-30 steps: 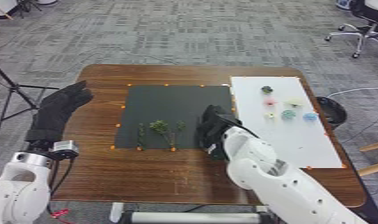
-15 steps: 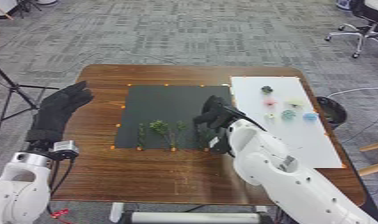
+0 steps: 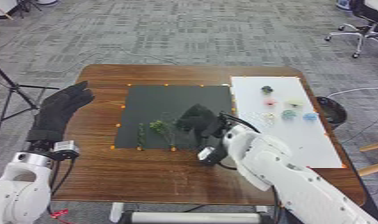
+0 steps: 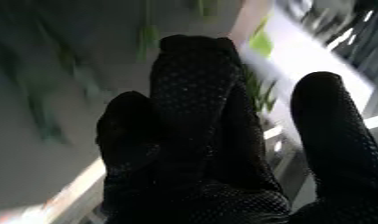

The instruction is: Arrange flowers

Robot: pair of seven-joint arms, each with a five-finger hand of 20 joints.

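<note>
Probably light and bendy, w/ fragile leaves, the leafy sprigs [image 3: 159, 127] in head view lie on the dark mat [image 3: 168, 100] — best pinched low on bare stem. They're just left of the R robot hand [image 3: 196, 120]; L robot hand [image 3: 61, 107], fingers straight, is well apart. R wrist view: R fingers curled, thumb apart, only part open; green foliage [image 4: 256, 90] between — can't tell if held.

right hand [image 3: 198, 119] | shifted left | (nearer the leafy stems [image 3: 159, 126])
</note>
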